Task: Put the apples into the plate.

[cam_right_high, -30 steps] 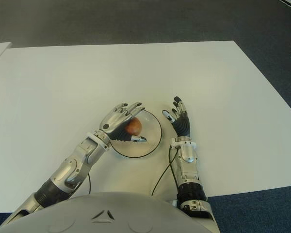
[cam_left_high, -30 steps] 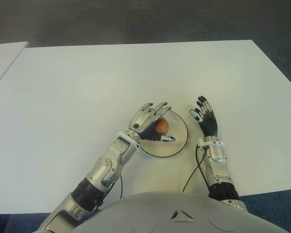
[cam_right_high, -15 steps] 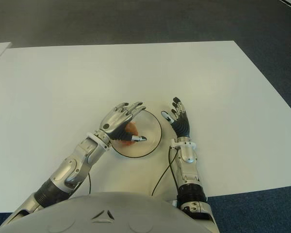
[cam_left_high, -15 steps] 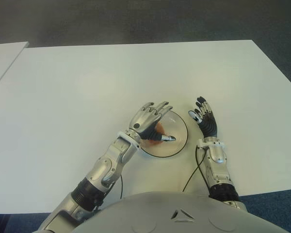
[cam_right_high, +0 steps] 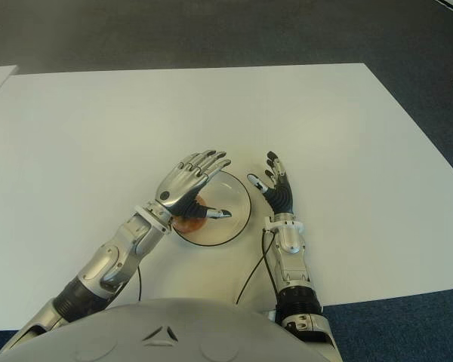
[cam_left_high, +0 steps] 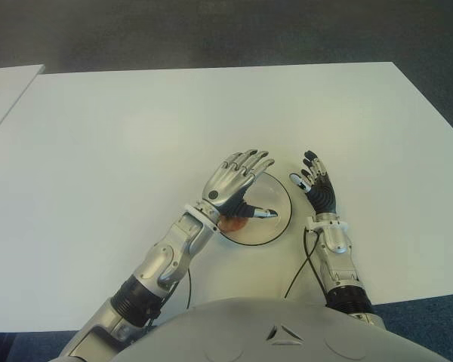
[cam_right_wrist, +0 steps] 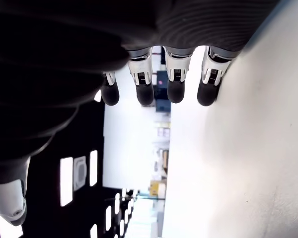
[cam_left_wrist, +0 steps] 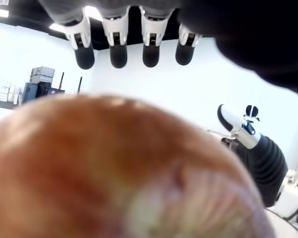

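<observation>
A reddish apple lies on the near left part of the round white plate, mostly hidden beneath my left hand. That hand hovers over the plate with its fingers straight and spread, and the thumb points across the plate. In the left wrist view the apple fills most of the picture just below the palm, with no finger curled around it. My right hand shows beside the plate on its right, open, with its fingers extended above the table.
The white table stretches wide to the far side and both sides. A black cable runs on the table near my right forearm. A second white surface stands at the far left. Dark floor lies beyond.
My left hand's fingers have straightened and spread off the apple. The apple has gone from under the fingers to the plate's near left part. My right hand has barely shifted.
</observation>
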Action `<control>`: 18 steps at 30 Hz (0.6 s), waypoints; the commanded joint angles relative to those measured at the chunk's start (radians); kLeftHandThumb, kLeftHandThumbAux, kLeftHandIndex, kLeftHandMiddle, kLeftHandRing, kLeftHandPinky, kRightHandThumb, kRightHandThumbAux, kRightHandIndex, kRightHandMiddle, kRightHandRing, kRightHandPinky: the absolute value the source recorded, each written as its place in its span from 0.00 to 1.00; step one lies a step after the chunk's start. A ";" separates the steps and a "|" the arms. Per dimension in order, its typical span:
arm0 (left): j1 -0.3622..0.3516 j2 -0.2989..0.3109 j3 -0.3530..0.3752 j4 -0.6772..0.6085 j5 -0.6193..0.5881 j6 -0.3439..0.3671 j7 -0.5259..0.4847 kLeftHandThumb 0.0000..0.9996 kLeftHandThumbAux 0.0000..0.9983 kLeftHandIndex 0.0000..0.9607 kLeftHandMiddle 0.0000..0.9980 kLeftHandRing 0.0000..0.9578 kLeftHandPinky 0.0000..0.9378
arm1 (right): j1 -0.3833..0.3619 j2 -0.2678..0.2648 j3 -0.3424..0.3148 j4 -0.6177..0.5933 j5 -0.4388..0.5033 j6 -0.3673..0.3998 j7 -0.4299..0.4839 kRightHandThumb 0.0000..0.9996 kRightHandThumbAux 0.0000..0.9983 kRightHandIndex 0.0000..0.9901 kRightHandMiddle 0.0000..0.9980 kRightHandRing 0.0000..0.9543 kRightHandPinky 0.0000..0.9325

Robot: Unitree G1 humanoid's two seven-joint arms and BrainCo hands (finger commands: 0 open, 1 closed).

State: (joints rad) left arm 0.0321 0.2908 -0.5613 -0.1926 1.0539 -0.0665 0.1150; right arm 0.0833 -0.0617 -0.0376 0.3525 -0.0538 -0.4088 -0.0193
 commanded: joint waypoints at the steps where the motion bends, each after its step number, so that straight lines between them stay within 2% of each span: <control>1: 0.011 -0.001 0.008 0.026 -0.001 -0.008 0.041 0.05 0.30 0.00 0.00 0.00 0.00 | 0.052 -0.001 0.010 0.038 -0.012 0.037 0.003 0.10 0.55 0.00 0.00 0.00 0.00; 18: 0.014 0.002 0.003 0.026 0.021 0.006 0.050 0.03 0.30 0.00 0.00 0.00 0.00 | 0.055 0.003 0.012 0.039 0.004 0.033 0.001 0.10 0.54 0.00 0.00 0.00 0.00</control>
State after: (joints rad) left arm 0.0331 0.2897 -0.5613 -0.1766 1.0624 -0.0710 0.1676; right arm 0.0871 -0.0653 -0.0275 0.3495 -0.0517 -0.4088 -0.0209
